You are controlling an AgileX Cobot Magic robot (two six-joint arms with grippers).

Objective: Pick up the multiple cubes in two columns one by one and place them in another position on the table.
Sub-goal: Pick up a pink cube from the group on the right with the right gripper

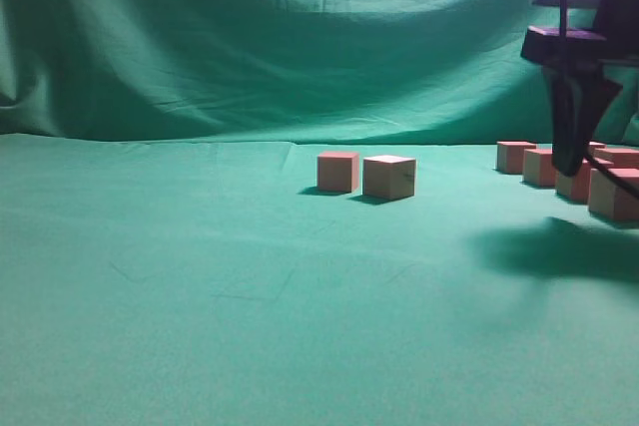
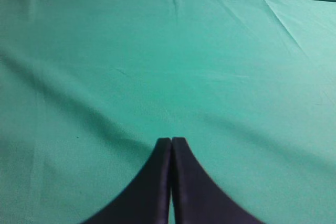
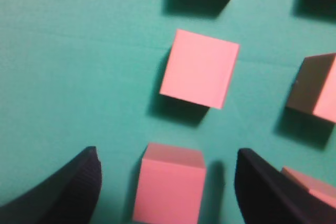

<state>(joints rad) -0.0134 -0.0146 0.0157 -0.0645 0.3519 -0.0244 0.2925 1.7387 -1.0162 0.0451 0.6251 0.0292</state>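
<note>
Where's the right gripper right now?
Far right of the exterior view, the right gripper hangs open above the cube columns, one cube between its fingers.

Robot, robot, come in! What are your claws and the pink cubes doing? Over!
Right claw open, hanging over the cubes, one between its fingers, not gripped. Left claw shut, empty, over bare table. Two cubes sit mid-table. Neighbour cubes close by.

two cubes (image 1: 364,175) mid-table (image 1: 200,296) | right gripper (image 1: 576,147) over right cluster
</note>
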